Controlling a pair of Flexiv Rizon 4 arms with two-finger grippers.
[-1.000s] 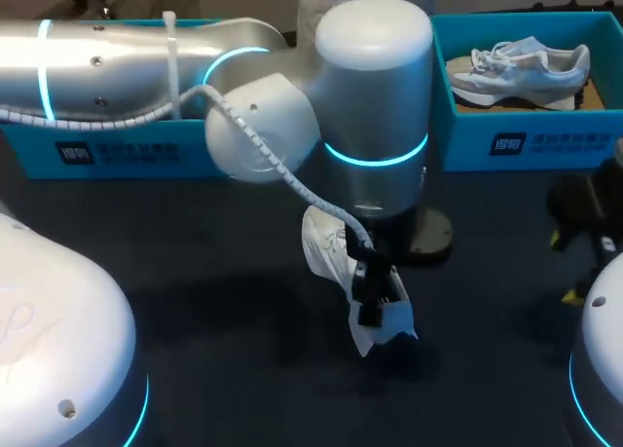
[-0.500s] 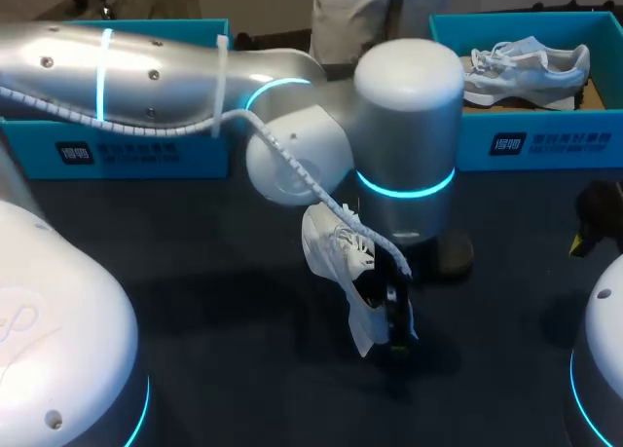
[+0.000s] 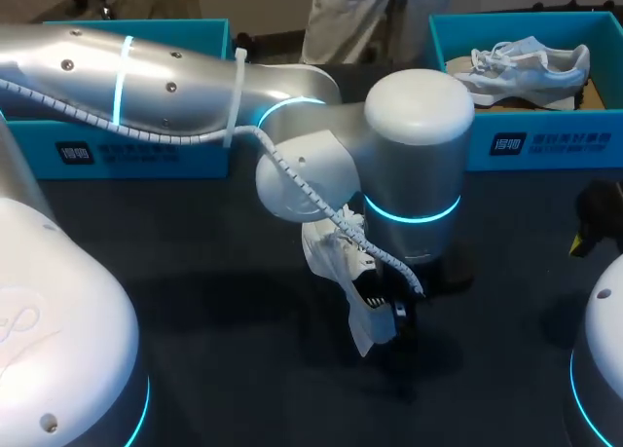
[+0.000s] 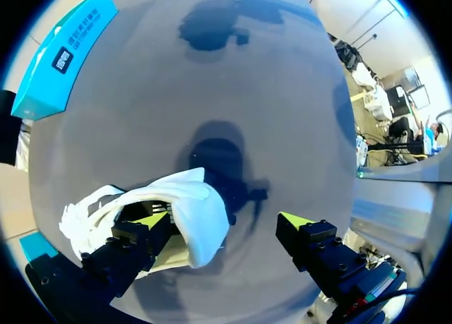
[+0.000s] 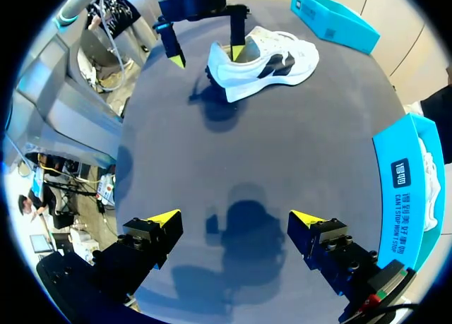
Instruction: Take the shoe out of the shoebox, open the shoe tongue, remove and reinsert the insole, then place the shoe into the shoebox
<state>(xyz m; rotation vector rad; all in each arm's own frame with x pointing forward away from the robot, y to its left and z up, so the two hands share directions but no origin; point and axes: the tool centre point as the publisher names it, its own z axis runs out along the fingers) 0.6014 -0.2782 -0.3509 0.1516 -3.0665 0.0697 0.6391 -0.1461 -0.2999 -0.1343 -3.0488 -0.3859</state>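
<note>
Since a second ago the left arm (image 3: 195, 77) has swung further across above the white sneaker (image 3: 336, 257), its big elbow joint now hanging over the shoe's far side, while the sneaker has barely shifted on the desk (image 3: 214, 301). The right pincer (image 3: 594, 223) has drawn a little away from the sneaker.

The sneaker stands on its sole out on the open desk, so the first step, getting it out of the box, looks done. The left pincer (image 4: 226, 222) is down at the shoe's heel end with its jaws spread wide. One yellow-tipped finger (image 4: 159, 222) is dipped inside the shoe's mouth and the other stands well clear of it, so nothing is gripped. The right pincer (image 5: 235, 218) is also released and hovers over bare desk well apart from the sneaker.

I'd judge the work to be at the tongue or insole stage. No insole lies anywhere beside the sneaker. Whether the tongue is already pulled open I cannot tell. Pulling the insole, refitting it and boxing the shoe all seem left to do.

A teal shoebox (image 3: 136, 150) sits beyond the sneaker to one side. A second teal shoebox (image 3: 545, 140) on the other side holds a grey-white sneaker (image 3: 526, 62).
</note>
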